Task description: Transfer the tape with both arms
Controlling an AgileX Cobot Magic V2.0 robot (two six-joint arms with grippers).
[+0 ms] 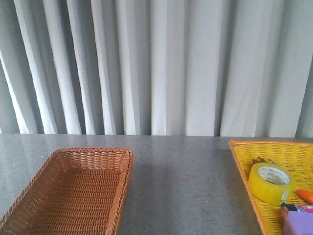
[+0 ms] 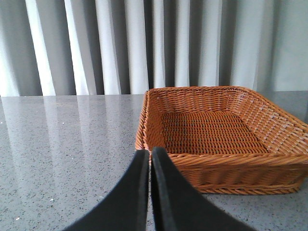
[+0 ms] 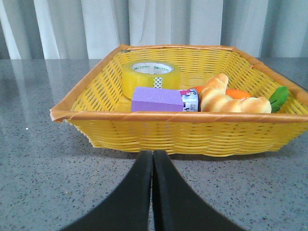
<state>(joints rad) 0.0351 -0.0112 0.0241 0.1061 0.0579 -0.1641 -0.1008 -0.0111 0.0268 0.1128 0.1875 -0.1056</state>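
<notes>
The yellow tape roll (image 1: 270, 182) lies flat in the yellow basket (image 1: 247, 164) at the right of the table; it also shows in the right wrist view (image 3: 150, 78), at the far left of that basket (image 3: 192, 132). My right gripper (image 3: 153, 155) is shut and empty, low over the table, just short of the basket's near wall. My left gripper (image 2: 149, 153) is shut and empty, in front of the near rim of the empty orange wicker basket (image 2: 226, 166). Neither arm shows in the front view.
The yellow basket also holds a purple block (image 3: 156, 100), a bread-shaped toy (image 3: 226, 100) and an orange carrot toy (image 3: 240, 93). The orange basket (image 1: 73, 191) stands at the front left. Grey speckled tabletop (image 1: 186, 186) lies between the baskets. White curtains hang behind.
</notes>
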